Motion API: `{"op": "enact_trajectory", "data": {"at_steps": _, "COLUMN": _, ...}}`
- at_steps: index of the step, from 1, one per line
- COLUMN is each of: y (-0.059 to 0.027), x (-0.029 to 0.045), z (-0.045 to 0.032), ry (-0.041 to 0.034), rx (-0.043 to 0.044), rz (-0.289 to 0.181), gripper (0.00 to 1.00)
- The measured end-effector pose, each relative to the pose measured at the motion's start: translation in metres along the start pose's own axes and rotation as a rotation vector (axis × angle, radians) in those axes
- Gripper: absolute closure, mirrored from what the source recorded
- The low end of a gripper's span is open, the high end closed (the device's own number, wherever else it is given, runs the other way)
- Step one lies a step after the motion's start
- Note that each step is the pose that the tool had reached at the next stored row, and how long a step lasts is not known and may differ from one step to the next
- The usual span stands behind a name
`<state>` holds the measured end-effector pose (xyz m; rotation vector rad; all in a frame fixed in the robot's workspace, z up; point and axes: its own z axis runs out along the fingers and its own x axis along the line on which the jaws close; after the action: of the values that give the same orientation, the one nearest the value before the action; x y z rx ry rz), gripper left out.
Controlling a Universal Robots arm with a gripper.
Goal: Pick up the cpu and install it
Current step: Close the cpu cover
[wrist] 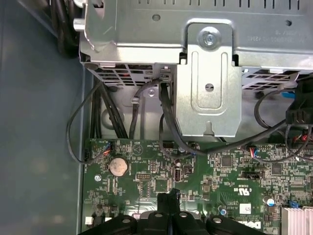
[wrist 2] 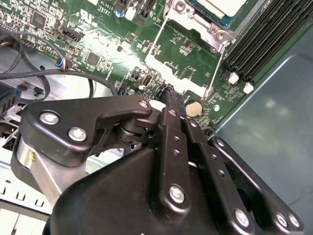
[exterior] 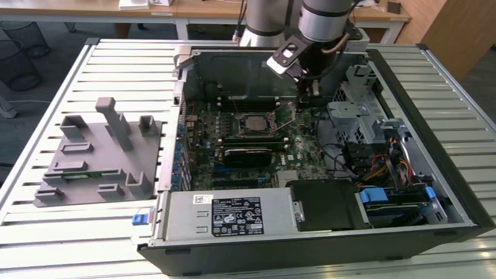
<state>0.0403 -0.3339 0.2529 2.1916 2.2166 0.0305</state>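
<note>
Gripper (wrist 2: 169,93): black jointed metal links; fingertips are pressed together with nothing between them, held just above the green motherboard (wrist 2: 98,44).
Cpu (exterior: 254,122): flat square with a silver-grey top and pale rim; it is seen lying in the steel-framed socket (wrist 2: 195,22), apart from the gripper.
Computer case (exterior: 310,250): black, laid open on a slatted table (exterior: 78,232); motherboard, sheet-metal drive cage (wrist: 210,73) and cables are contained.
Fixture tray (exterior: 101,151): matte grey, moulded; a green memory stick (exterior: 83,173) is held in one slot.

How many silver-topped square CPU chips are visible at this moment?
1. The silver-topped square cpu lies in the metal-framed motherboard socket, mid-case in the exterior view; the grey parts tray could hide another.
</note>
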Motion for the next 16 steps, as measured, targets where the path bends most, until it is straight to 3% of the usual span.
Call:
{"op": "enact_trajectory", "data": {"at_steps": 8, "y": 0.0051, "x": 0.0005, "z": 0.0037, "ry": 0.0001, "rx": 0.0000, "rz": 0.000, "gripper": 0.89}}
{"op": "enact_trajectory", "data": {"at_steps": 16, "y": 0.0051, "x": 0.0005, "z": 0.0123, "ry": 0.0002, "rx": 0.0000, "rz": 0.000, "gripper": 0.89}}
